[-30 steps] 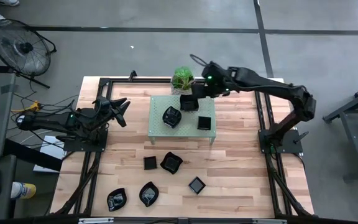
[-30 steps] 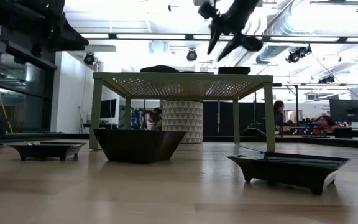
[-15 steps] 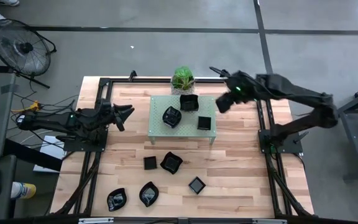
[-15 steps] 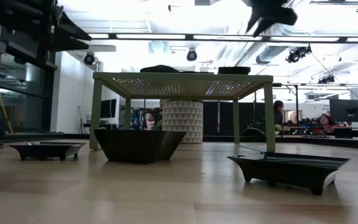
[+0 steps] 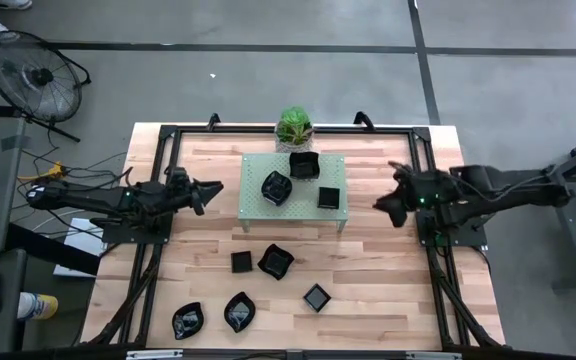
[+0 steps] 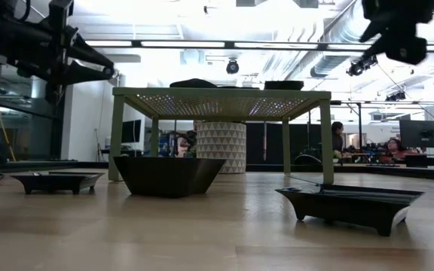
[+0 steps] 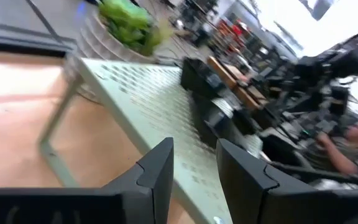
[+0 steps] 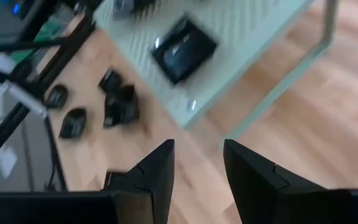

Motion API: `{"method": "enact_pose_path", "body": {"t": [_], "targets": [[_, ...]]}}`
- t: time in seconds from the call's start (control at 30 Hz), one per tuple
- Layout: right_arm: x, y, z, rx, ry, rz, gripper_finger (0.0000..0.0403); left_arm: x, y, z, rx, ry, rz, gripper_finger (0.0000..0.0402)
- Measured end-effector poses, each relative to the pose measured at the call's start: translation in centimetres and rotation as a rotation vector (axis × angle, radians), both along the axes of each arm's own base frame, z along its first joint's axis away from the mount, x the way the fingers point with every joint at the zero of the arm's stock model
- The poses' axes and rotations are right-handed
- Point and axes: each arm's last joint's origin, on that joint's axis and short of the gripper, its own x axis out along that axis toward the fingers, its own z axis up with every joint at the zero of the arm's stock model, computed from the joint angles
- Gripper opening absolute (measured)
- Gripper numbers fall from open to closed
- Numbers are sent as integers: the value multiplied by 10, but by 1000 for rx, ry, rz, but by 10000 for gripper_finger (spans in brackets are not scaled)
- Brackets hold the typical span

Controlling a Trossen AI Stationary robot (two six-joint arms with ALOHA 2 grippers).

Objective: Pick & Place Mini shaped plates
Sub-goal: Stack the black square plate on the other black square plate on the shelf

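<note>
Wooden tabletop (image 5: 388, 280) carried a pale green rack (image 5: 256, 210) bearing three black plates (image 5: 329, 196), while five more plates (image 5: 276, 261) lay on the near boards. Both arms hung to the sides, the left pincer (image 5: 208, 188) empty and slightly parted, the right pincer (image 5: 388, 197) empty and parted. Judged from above, the loose plates lay nearer-forward between both pincers, most of them closer to the left one.
</note>
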Motion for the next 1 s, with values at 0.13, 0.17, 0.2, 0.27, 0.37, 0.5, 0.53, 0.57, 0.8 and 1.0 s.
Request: {"method": "enact_pose_path", "body": {"t": [0.13, 0.17, 0.2, 0.27, 0.37, 0.5, 0.53, 0.57, 0.8, 1.0], "targets": [[2, 16, -28, 74, -8, 67, 133, 1, -2, 1, -28, -18, -88, 120], [3, 21, -35, 96, -16, 83, 133, 1, -3, 1, -30, -17, -108, 120], [6, 26, -42, 117, -30, 100, 133, 1, -3, 1, -34, -15, -124, 120], [11, 35, -53, 159, -75, 118, 133, 2, -4, 0, -35, -15, -133, 120], [16, 49, -68, 204, -108, 123, 133, 2, -4, 1, -35, -15, -136, 120], [25, 66, -78, 241, -143, 136, 133, 2, -4, 0, -25, -1, -159, 120], [27, 70, -79, 252, -149, 143, 133, 2, -4, -1, -19, 3, -163, 120], [31, 75, -79, 263, -153, 148, 133, 2, -5, -1, -14, 5, -171, 120], [65, 110, -74, 258, -132, 188, 133, 2, -7, -1, 27, 21, -245, 120], [106, 139, -81, 241, 5, 191, 133, 3, -8, -1, 63, 33, -301, 120]]}}
